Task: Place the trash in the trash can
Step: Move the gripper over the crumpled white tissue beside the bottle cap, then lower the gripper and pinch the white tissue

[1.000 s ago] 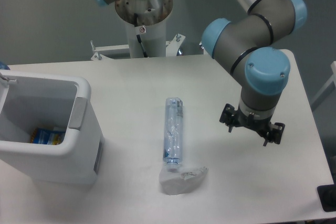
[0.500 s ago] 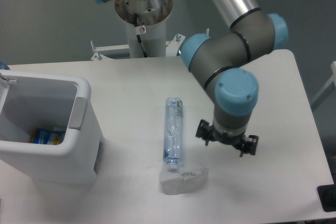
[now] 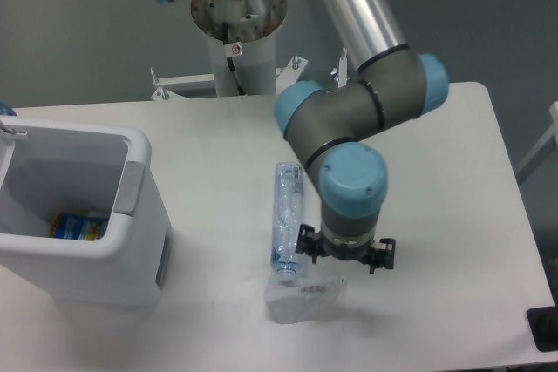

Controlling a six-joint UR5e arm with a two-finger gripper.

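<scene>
Gripper (image 3: 343, 260) has swung in from the table's right edge to hover over the clear plastic bag near the front edge, jaw gap unreadable; approach step, descent next.

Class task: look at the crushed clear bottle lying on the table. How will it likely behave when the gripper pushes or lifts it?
The bottle looks empty and thin-walled, so probably light and likely to buckle under a squeeze. It lies on its side, so a sideways push may roll it, though the crushed dents could limit that. Its smooth plastic may be slippery.
</scene>
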